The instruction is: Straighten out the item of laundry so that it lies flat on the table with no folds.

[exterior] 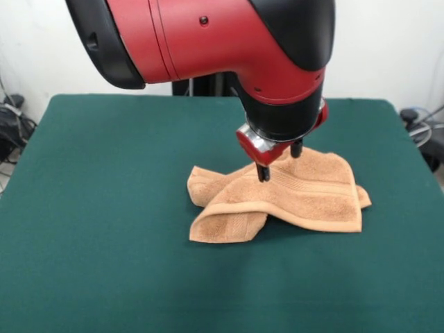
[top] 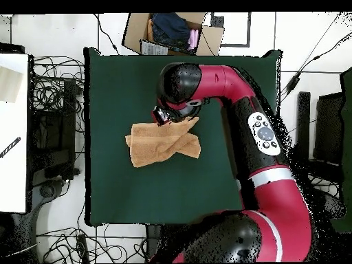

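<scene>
The jaws are sitting slightly apart, tips just touching down on the towel [exterior: 277, 198] without really pinching anything. That towel is lying bunched and folded over itself around the middle of the green counter [exterior: 104, 208].

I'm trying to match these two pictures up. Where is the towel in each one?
Front view: the towel lies folded right of centre on the green table, under the gripper.
Overhead view: the towel lies left of centre on the table, near its upper half.
Shared landmark: the gripper, standing at the towel's edge in both.
</scene>
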Tool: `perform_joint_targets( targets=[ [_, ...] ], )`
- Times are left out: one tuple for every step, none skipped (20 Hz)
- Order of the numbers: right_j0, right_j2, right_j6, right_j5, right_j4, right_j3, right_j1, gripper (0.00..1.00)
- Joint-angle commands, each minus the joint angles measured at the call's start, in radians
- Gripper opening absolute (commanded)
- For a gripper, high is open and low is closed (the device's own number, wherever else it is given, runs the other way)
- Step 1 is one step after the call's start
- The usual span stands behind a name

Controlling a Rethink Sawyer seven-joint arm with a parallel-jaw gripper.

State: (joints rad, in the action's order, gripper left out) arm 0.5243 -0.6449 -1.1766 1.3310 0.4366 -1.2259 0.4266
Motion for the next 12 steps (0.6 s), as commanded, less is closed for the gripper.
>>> perform_joint_targets(
  targets=[
    [-0.017,-0.054,0.229,0.063,0.021,0.026,-0.013,1.0],
    [-0.018,-0.055,0.23,0.063,0.021,0.028,-0.015,1.0],
    [-0.018,-0.055,0.231,0.061,0.022,0.029,-0.018,1.0],
    [-0.021,-0.055,0.233,0.062,0.023,0.036,-0.022,1.0],
    [-0.021,-0.055,0.235,0.062,0.023,0.039,-0.025,1.0],
    [-0.024,-0.055,0.239,0.066,0.025,0.052,-0.032,1.0],
    [-0.024,-0.055,0.243,0.066,0.027,0.058,-0.036,1.0],
    [-0.026,-0.055,0.244,0.067,0.027,0.064,-0.041,1.0],
    [-0.027,-0.054,0.246,0.067,0.028,0.071,-0.046,1.0],
    [-0.028,-0.054,0.248,0.065,0.029,0.074,-0.05,1.0],
    [-0.028,-0.054,0.249,0.062,0.029,0.075,-0.053,1.0],
    [-0.028,-0.053,0.249,0.059,0.03,0.077,-0.056,1.0]
  ],
)
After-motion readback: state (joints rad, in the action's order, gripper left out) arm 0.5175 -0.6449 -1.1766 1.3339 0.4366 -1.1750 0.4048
